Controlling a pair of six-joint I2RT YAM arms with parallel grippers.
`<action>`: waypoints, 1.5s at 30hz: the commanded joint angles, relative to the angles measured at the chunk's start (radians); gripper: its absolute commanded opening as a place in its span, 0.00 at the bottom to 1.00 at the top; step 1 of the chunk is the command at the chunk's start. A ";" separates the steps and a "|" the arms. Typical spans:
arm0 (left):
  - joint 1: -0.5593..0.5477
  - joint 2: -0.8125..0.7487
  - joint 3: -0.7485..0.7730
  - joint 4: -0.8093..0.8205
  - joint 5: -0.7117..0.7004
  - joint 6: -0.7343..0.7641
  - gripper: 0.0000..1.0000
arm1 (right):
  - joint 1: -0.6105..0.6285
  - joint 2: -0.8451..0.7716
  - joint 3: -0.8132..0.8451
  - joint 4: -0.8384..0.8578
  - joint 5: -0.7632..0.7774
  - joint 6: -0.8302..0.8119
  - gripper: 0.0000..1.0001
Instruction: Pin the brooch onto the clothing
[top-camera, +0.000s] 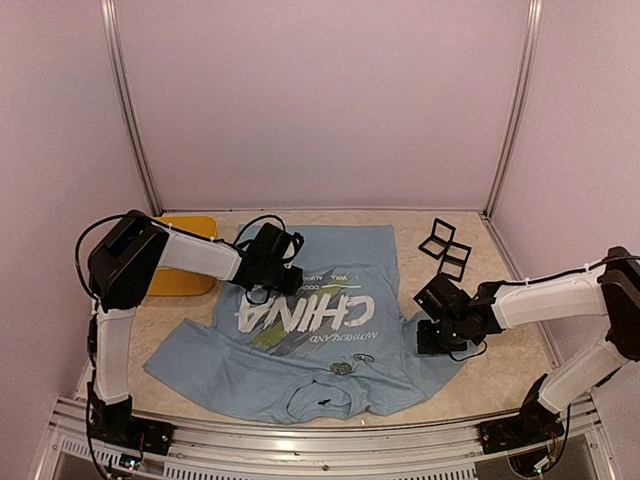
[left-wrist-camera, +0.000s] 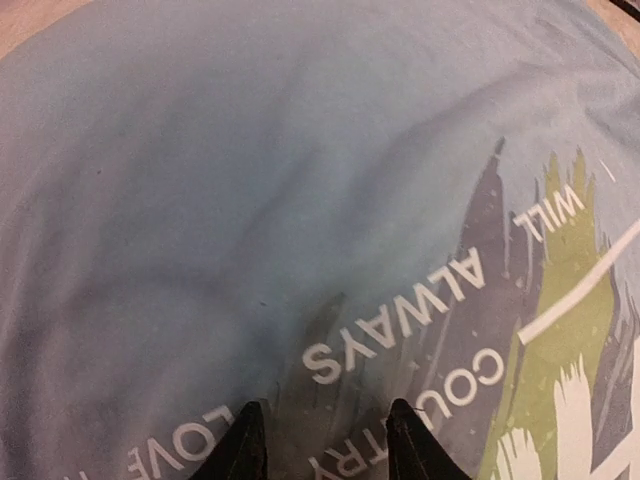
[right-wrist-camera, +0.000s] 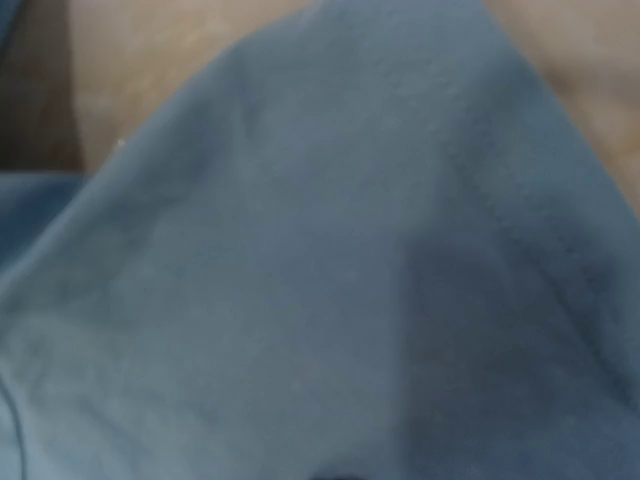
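The clothing (top-camera: 300, 340), a light blue T-shirt with white "CHINA" lettering, lies flat on the table with its collar toward the near edge. A small dark round brooch (top-camera: 343, 368) rests on it just above the collar. My left gripper (top-camera: 290, 262) hovers over the shirt's printed chest, open; in its wrist view the left gripper (left-wrist-camera: 325, 415) has only the clothing (left-wrist-camera: 250, 200) between its fingertips. My right gripper (top-camera: 426, 334) is at the shirt's right sleeve, shut on a fold of it. Lifted blue cloth (right-wrist-camera: 330, 280) fills the right wrist view and hides the fingers.
A yellow bin stands at the back left, partly behind my left arm. Small black open box frames (top-camera: 446, 248) sit at the back right. Metal posts and pale walls close in the table on three sides.
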 joint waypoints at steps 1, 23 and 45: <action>0.104 0.126 0.122 -0.124 -0.037 -0.115 0.39 | 0.003 0.067 -0.009 -0.192 -0.041 0.156 0.00; 0.106 -0.196 0.018 -0.067 -0.036 -0.134 0.57 | -0.068 0.251 0.493 -0.115 0.133 -0.293 0.00; 0.020 -0.605 -0.663 -0.136 -0.036 -0.364 0.58 | -0.479 1.034 1.370 -0.215 -0.163 -0.564 0.00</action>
